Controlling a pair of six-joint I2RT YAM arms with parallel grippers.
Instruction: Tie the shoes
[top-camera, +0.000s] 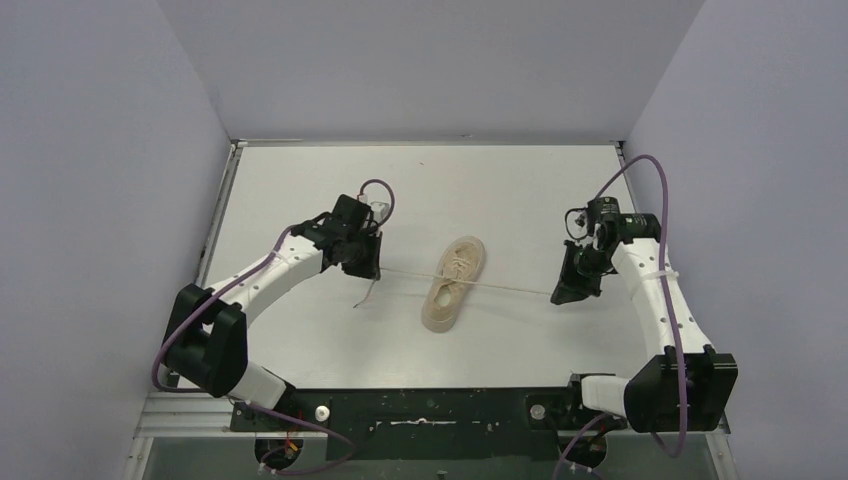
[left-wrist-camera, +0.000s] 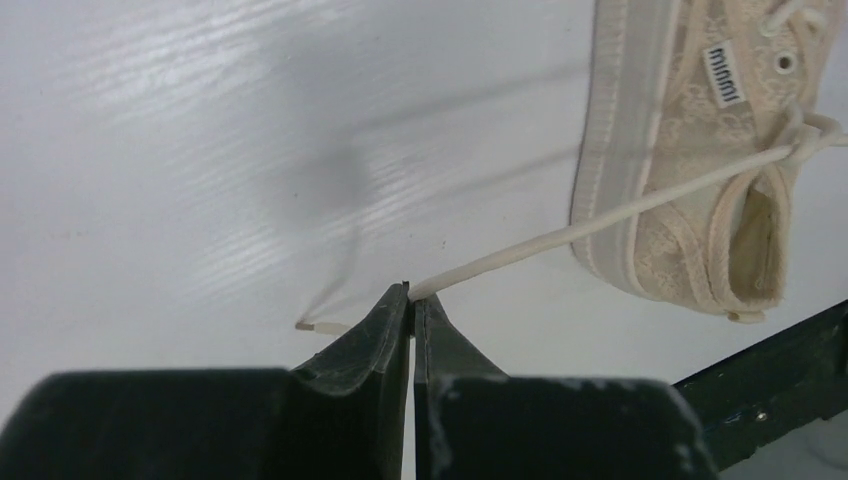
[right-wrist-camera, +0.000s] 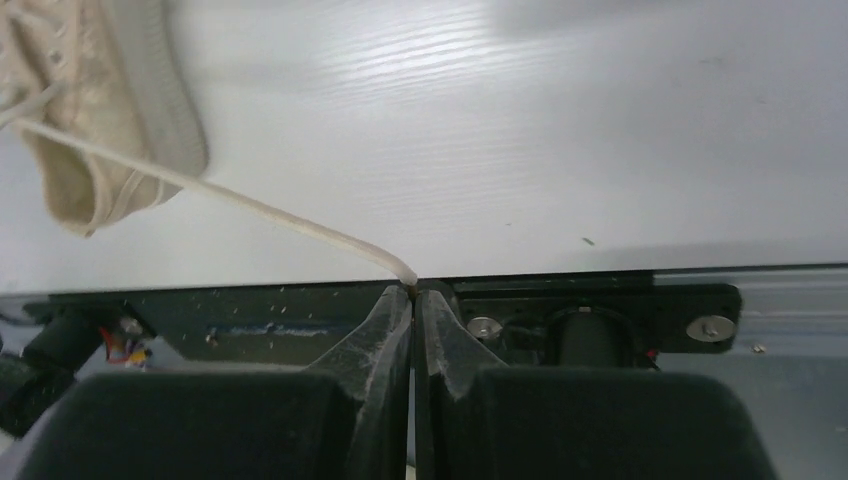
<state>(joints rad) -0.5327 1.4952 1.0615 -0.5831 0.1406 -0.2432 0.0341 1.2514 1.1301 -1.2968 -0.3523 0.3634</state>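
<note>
Cinching the first knot, apparently: small cream-beige fabric low-top sneaker (top-camera: 455, 283) at centre of white table (top-camera: 520, 200), thin cream laces (top-camera: 510, 290) taut toward 9 and 3 o'clock, clenched in left gripper (left-wrist-camera: 411, 298) and right gripper (right-wrist-camera: 415, 293); next, probably easing inward to form loops.

Shoe (top-camera: 455, 283): 1. Lace strands: 2, the left strand (top-camera: 405, 272) and the right strand (top-camera: 515, 289). Arms: 2, the left arm (top-camera: 275, 268) and the right arm (top-camera: 652, 288). Grippers: 2, the left gripper (top-camera: 372, 268) and the right gripper (top-camera: 557, 295). Table (top-camera: 500, 190): 1.
</note>
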